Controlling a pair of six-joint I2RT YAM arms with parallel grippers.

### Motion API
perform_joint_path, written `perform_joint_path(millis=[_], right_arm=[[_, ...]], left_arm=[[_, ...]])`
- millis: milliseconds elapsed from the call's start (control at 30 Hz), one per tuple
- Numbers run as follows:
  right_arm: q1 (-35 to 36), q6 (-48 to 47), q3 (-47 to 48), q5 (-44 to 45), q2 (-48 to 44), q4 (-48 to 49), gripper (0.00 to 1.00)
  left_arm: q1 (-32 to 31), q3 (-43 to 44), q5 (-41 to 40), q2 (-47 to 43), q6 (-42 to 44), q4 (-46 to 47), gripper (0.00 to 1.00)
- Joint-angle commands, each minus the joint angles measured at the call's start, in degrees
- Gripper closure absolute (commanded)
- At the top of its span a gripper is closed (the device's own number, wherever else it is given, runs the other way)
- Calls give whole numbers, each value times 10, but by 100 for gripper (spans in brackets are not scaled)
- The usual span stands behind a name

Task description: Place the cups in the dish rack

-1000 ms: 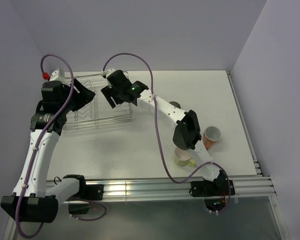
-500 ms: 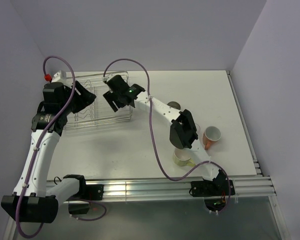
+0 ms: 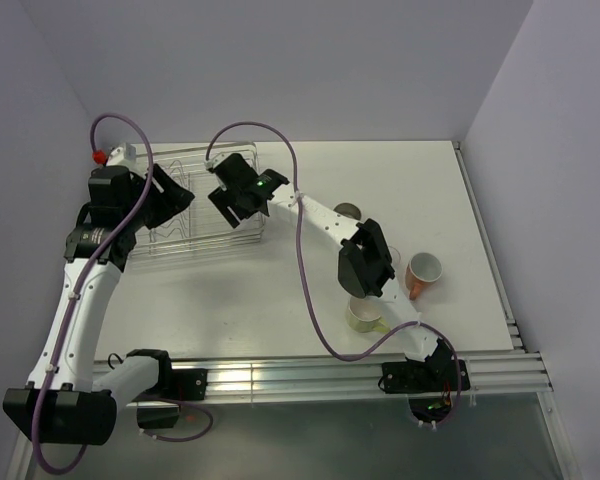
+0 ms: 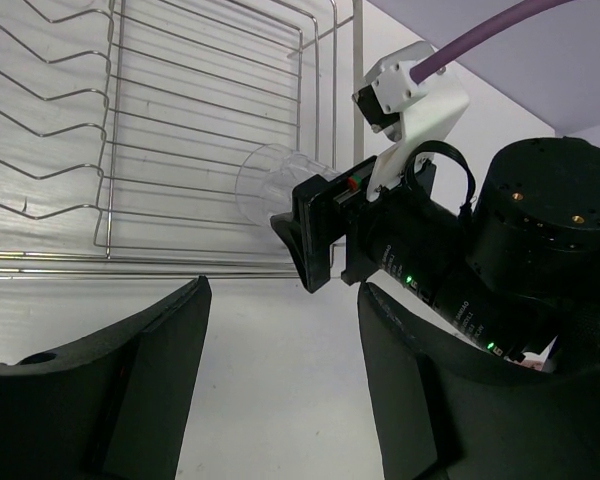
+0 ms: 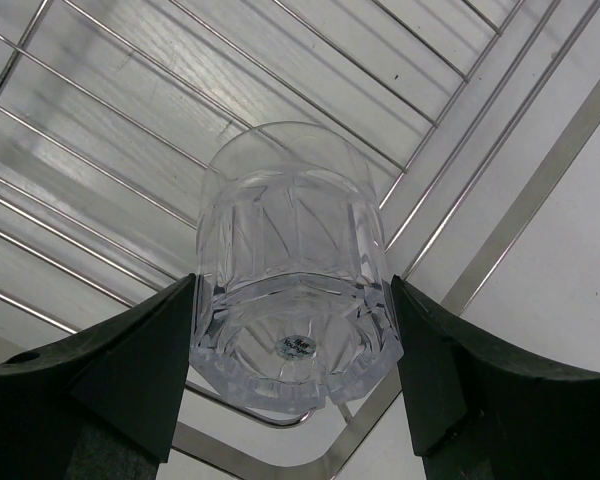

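The silver wire dish rack stands at the back left. My right gripper is shut on a clear glass, holding it on its side just above the rack's right end, over the rack's wires. The glass also shows in the left wrist view, above the rack. My left gripper is open and empty, hovering by the rack's near left part; its fingers frame bare table. A yellow-green mug, an orange mug and a brown cup sit on the right. I cannot make out the second glass.
The right arm's forearm stretches from the table's front right across to the rack, passing over the cups. Purple cables loop above both wrists. Walls close in the table at the back and on both sides.
My right gripper has lowered the glass a little, still over the rack's right end. My left gripper has hardly moved.
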Motion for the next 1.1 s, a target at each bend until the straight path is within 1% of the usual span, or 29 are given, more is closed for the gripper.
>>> perform_joint_path(millis=[0,467,633,733,900,1000,1033,1067], right_arm=[[-1,-14,24,5,-8,-2,93],[0,-25,36,-15,-14,-32,93],[0,-33,38,-16,-4,-43,91],[0,-34,38,-16,3,-43,83],[1,-32,31,-13,8,-27,75],[1,-31,27,-9,10,-16,64],[1,-31,24,-9,11,-14,56],[2,-31,23,-9,11,-10,52]], left_arm=[[1,-3,13,2,11,17,33],[1,-8,19,13,12,21,32],[1,-8,22,14,12,21,32],[1,-9,24,16,12,22,32],[1,-12,23,19,13,23,32],[1,-13,24,19,14,22,32],[1,-14,23,18,14,23,32],[1,-14,23,19,15,23,32]])
